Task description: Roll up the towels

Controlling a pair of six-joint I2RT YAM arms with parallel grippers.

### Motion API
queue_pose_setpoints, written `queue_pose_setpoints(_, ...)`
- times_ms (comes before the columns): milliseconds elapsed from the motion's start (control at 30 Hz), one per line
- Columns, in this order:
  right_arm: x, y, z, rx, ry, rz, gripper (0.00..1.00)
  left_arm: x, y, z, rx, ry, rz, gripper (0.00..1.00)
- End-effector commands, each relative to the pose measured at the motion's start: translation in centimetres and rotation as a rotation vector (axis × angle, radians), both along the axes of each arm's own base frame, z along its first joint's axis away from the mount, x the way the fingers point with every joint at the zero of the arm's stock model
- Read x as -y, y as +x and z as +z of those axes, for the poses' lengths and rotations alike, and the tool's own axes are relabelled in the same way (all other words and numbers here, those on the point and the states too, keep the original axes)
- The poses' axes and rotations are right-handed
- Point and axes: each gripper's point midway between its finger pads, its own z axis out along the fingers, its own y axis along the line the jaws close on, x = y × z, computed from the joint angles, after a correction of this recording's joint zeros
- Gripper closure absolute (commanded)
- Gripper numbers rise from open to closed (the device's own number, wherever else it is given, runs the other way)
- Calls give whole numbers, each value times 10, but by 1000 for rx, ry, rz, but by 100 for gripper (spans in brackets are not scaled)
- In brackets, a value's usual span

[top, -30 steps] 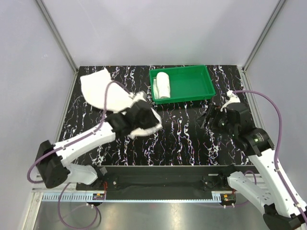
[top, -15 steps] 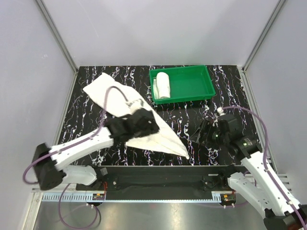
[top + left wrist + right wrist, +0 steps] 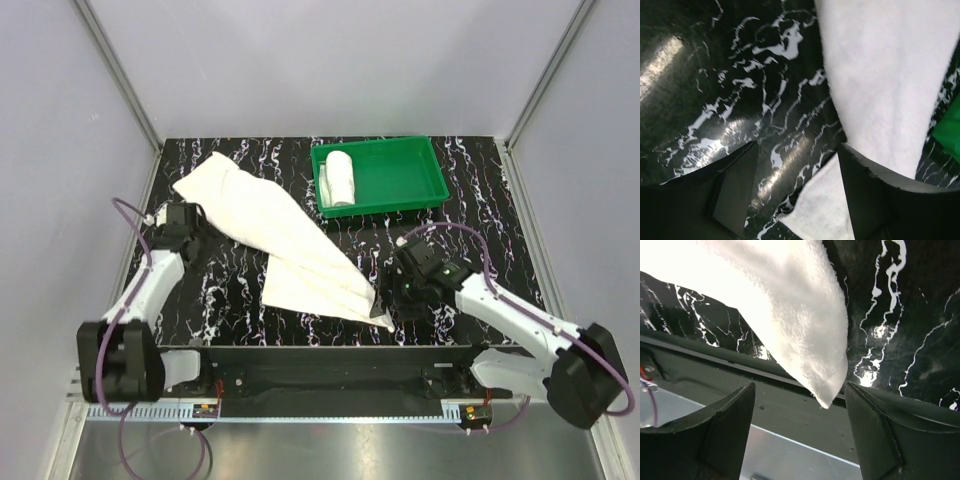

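Observation:
The long white towel (image 3: 290, 240) lies spread out diagonally on the black marbled table, from the far left to a pointed corner near the front edge. The smaller towel (image 3: 341, 177) lies rolled in the green tray (image 3: 400, 175). My left gripper (image 3: 195, 224) is open beside the long towel's far-left part. In the left wrist view the towel (image 3: 880, 75) lies by the right finger, with the gripper (image 3: 797, 192) empty. My right gripper (image 3: 383, 303) is open at the near corner. In the right wrist view that corner (image 3: 810, 345) sits just ahead of the open gripper (image 3: 800, 432).
The table's front edge and the metal rail (image 3: 790, 410) lie right under the towel's near corner. The green tray stands at the back, just right of centre. Grey walls enclose the table on three sides.
My left gripper let go of the towel and pulled back to the far left. The towel now lies spread flat. My right gripper moved left and forward to the towel's near corner.

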Motion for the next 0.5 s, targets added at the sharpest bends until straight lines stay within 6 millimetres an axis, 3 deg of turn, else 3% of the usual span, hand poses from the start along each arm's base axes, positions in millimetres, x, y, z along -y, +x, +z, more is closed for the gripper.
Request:
queue_pose_setpoints(0,-4,24,7,113,-90,19,21,-20,40,7,79,-67,-19,32)
queue_pose_setpoints(67,-2,30,0,117,-146,30,21,-32,56,-3,51,-62,8,32)
queue_pose_setpoints(100,-2,31,-7,103,-169,37,21,-40,70,3,69,-59,20,32)
queue_pose_setpoints(133,-4,34,-8,113,-173,51,22,-43,76,-14,23,-64,24,32)
queue_pose_setpoints(200,-5,38,-13,108,-190,60,23,-53,96,-12,31,-58,42,32)
queue_pose_setpoints(233,-6,40,-18,101,-199,70,24,-55,100,-29,-12,-63,46,33)
queue_pose_setpoints(300,-7,41,-27,82,-220,83,25,-63,117,-29,-12,-65,64,33)
queue_pose_setpoints(333,-9,43,-27,85,-217,91,28,-66,121,-40,-36,-80,76,34)
queue_pose_setpoints(433,-11,43,-30,74,-221,104,34,-70,138,-44,-33,-80,88,34)
queue_pose_setpoints(467,-11,43,-30,72,-221,104,45,-71,142,-45,-36,-79,89,35)
